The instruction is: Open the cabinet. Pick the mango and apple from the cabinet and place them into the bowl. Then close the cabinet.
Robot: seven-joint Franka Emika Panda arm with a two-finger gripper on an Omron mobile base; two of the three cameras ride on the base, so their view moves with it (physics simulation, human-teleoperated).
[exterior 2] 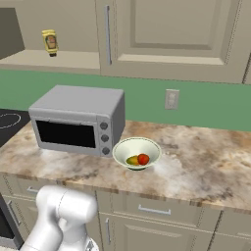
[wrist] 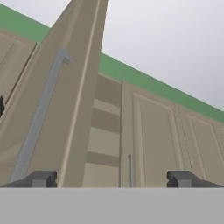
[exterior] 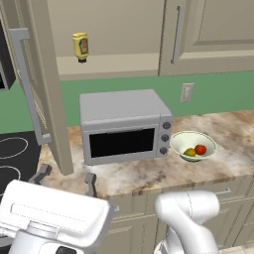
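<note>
Hand [exterior: 67, 178] open, fingers spread wide, holding nothing; it sits low at the counter's [exterior: 223, 134] front edge, fingers on either side of the swung-out left cabinet door's edge. In the hand view the door's thin edge runs upward between the fingertips, its long silver bar handle [wrist: 39, 113] from behind the left one.

Cabinet [exterior 2: 63, 29] stands open on the left side; right door [exterior 2: 171, 29] shut. On the shelf inside: yellow squeeze bottle [exterior: 80, 47].

Grey boxy microwave [exterior: 124, 126] on the marbled counter. Bowl [exterior: 193, 145], round, pale cream, just right of the microwave, holds the mango [exterior: 189, 152] and the apple [exterior: 200, 149], side by side. Open counter lies to the bowl's right.
</note>
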